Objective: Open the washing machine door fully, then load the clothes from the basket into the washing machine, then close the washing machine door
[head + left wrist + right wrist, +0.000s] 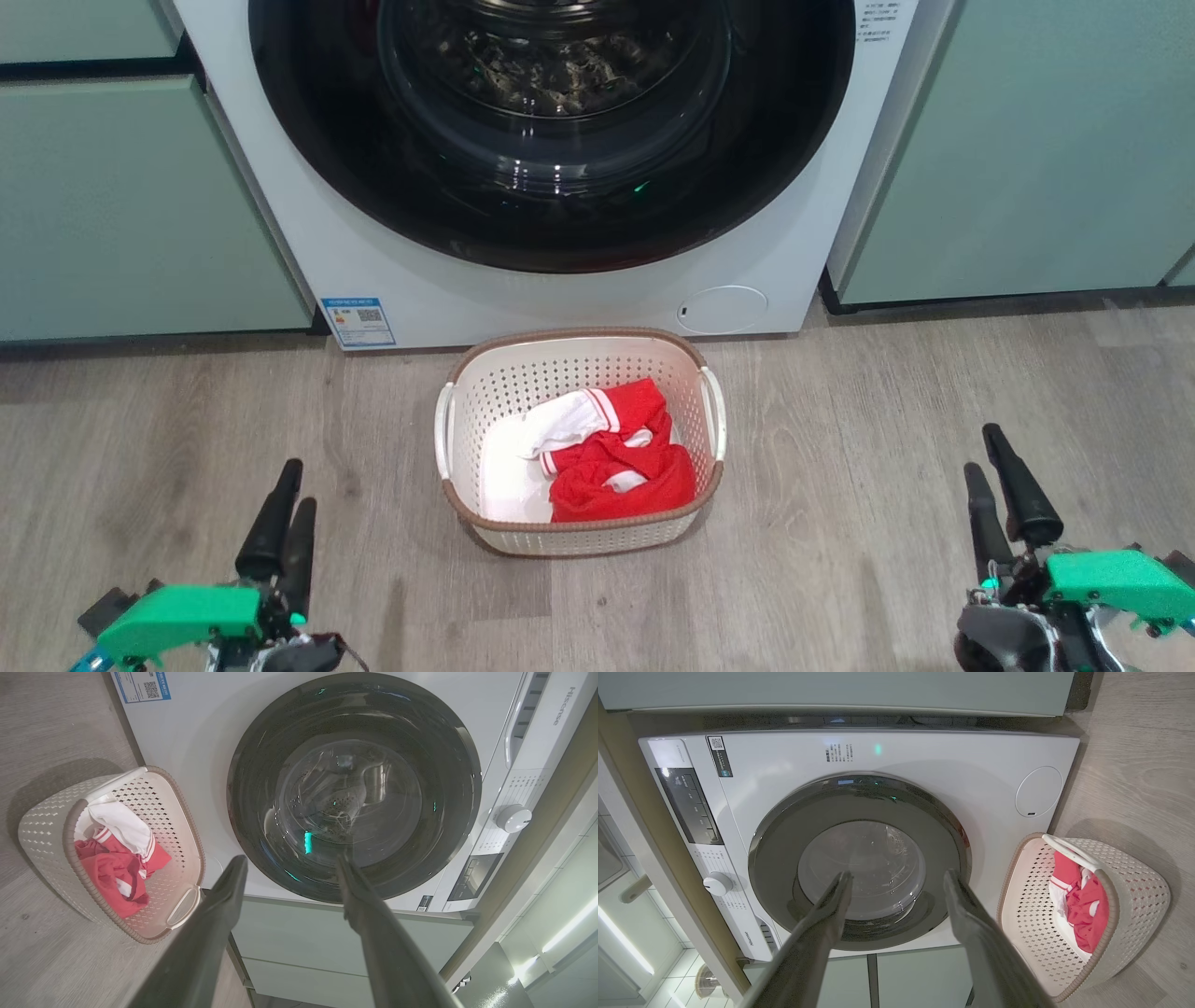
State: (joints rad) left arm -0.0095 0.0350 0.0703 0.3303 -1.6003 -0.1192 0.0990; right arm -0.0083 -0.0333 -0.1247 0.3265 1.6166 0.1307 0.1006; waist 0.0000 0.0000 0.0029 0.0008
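Observation:
The white washing machine (579, 299) stands straight ahead, and its round black-rimmed door (551, 121) sits flush against the front, shut. On the floor in front of it is the cream perforated basket (504, 373) holding the red and white clothes (616, 457). My left gripper (285, 513) hangs open at the lower left, well left of the basket and holding nothing. At the lower right my right gripper (1004, 490) is open and empty too. Both wrist views look at the door (355, 788) (859, 858) with the basket (46, 816) (1134, 882) off to one side.
Pale green cabinets (112, 205) flank the machine on both sides (1046, 149). Grey wood-look floor (840, 523) spreads around the basket. A blue label (358, 322) and a round filter cover (722, 309) mark the machine's lower front.

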